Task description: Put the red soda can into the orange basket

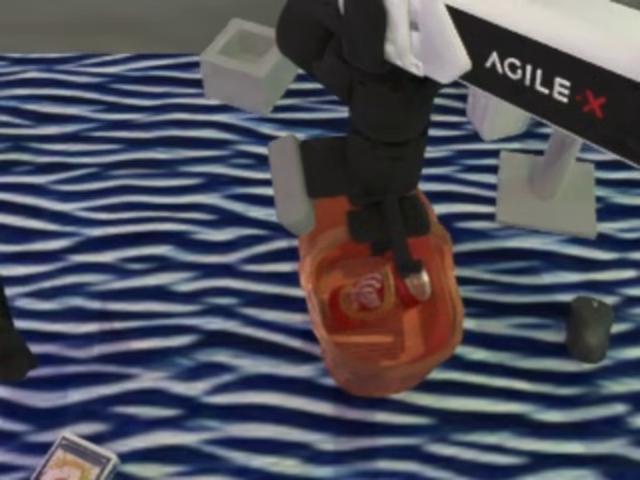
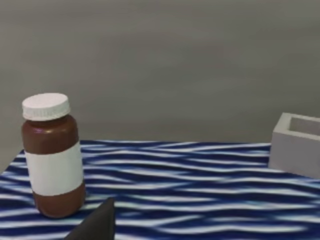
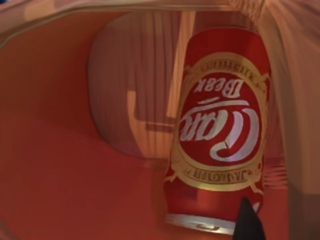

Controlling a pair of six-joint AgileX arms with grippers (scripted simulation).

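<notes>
Across the table (image 1: pixel 120 200) runs a blue cloth with white wave stripes, and beyond its far edge we see only a plain grey wall.

Near the middle of the top view our right arm reaches down over the orange basket (image 1: pixel 440 340), and the right gripper (image 1: pixel 395 262) hangs inside the basket's rim. The red soda can (image 1: pixel 372 293) lies on its side on the basket floor, its silver end just beside the tips of our jaws. From the right wrist view the can (image 3: pixel 220 125) fills the picture against the basket's inner wall (image 3: pixel 60 150), with one dark fingertip (image 3: pixel 247 222) at its silver end; we cannot tell whether the jaws are holding the can or standing apart from it.

Our left arm is parked at the table's left edge, its left gripper (image 1: pixel 10 345) barely in the top view, and we cannot tell how its jaws stand. Its wrist view shows a brown bottle (image 2: pixel 52 155) with a white cap standing upright on the cloth.

A white square container (image 1: pixel 248 62) sits near the table's far edge.
</notes>
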